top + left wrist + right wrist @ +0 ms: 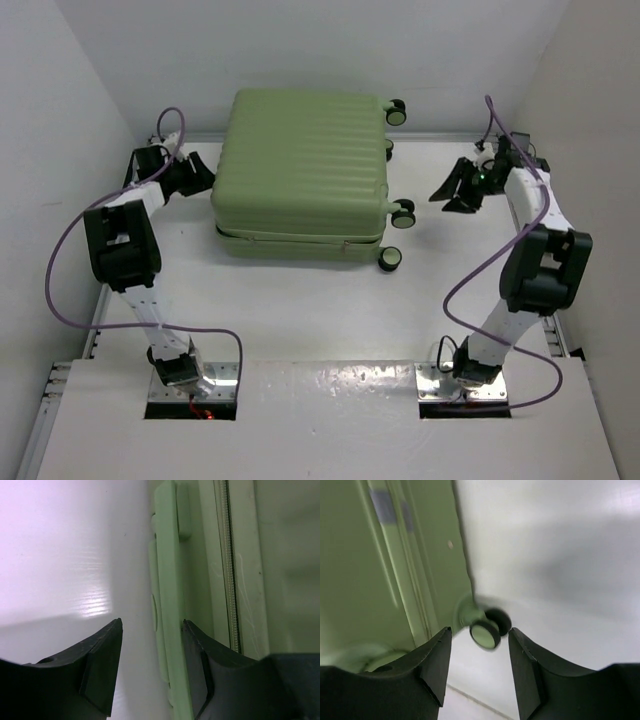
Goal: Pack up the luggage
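White table (300,320) holds closed luggage (300,165): stiff, bulky, slick ribbed shell, probably heavy. Side handle (167,580) looks the best hold. Left gripper (152,621) and right gripper (480,629): jaws apart, empty.

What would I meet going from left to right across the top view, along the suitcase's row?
left claw → suitcase → its wheels → right claw

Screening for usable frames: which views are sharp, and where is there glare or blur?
Top external: sharp, evenly lit, soft shadow beneath the luggage. Left wrist: glare streak on the white surface, luggage edge soft. Right wrist: luggage shell blurred up close, caster wheel somewhat clearer.
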